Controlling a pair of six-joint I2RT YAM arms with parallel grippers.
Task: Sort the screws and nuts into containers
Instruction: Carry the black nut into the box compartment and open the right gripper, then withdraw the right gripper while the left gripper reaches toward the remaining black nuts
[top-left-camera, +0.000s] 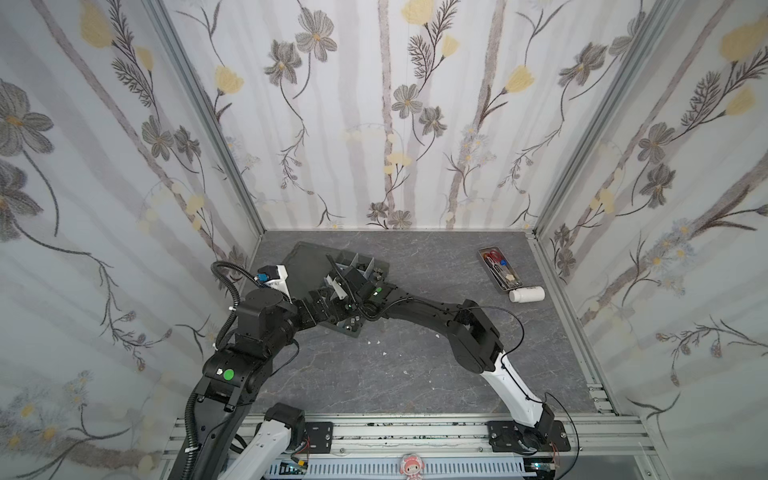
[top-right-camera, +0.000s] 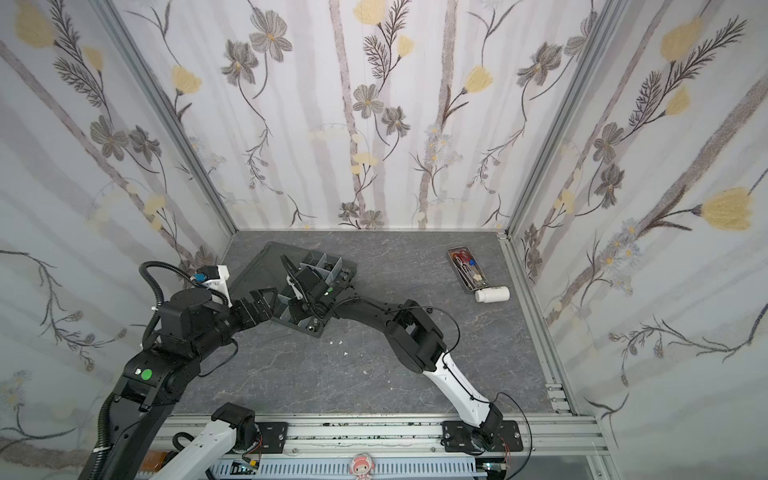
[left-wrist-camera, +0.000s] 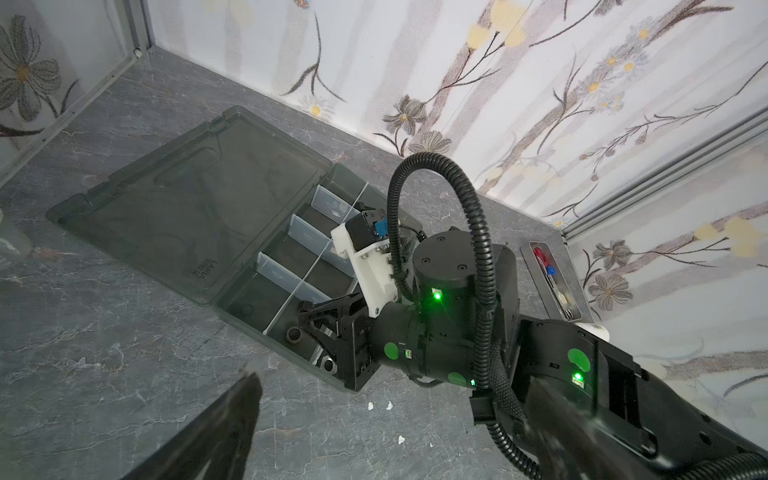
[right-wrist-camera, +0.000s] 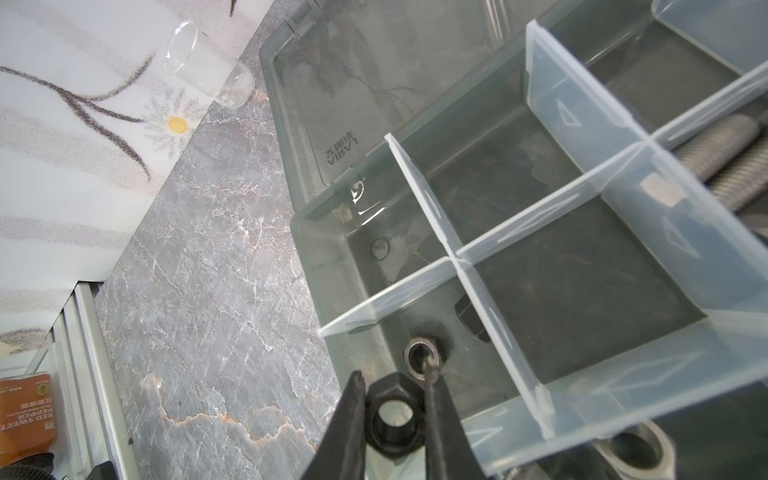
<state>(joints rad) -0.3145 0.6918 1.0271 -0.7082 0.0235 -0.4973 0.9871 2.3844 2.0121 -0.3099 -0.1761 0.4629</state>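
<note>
**Right pincer.** The right pincer (right-wrist-camera: 392, 374) is narrow and clamps one black hex nut (right-wrist-camera: 384, 395) between two dark, tapered fingers (right-wrist-camera: 349, 419). The nut is matte, six-sided and thick-walled. Its bore faces the wrist camera, so the bore axis runs crosswise to the line between the fingers. The nut hangs over the outer edge of a corner compartment of the organizer box (right-wrist-camera: 316, 266).

**Corner compartment.** It contains:
- one silver hex nut (right-wrist-camera: 424, 357), shiny, lying flat with its bore up;
- one black hex piece (right-wrist-camera: 471, 318) against the cross divider, whether nut or bolt head cannot be determined.

The corner compartment beside it, nearer the lid, holds one thin black ring (right-wrist-camera: 379, 248).

**Organizer box.** The box is smoky-grey translucent plastic with clear dividers with moulded triangle marks. One long divider and three cross dividers (left-wrist-camera: 307, 237) are visible. Two compartments along from the corner, two silver bolts (right-wrist-camera: 723, 149) lie flat and side by side. Their threaded shanks run roughly parallel to the long divider. The hinged lid (left-wrist-camera: 199, 208) lies open and flat on the table (top-left-camera: 415, 374), which has a grey marble pattern.

**Left pincer.** The left pincer (top-right-camera: 259, 307) stands wide and holds nothing, at the lid side of the box.

**Beyond the box.** One clear glass beaker (right-wrist-camera: 208, 66) lies on its side past the lid. Well apart from the box on the right pincer's side are one narrow metal tray (top-left-camera: 498, 268) and one white bottle (top-left-camera: 527, 294).
</note>
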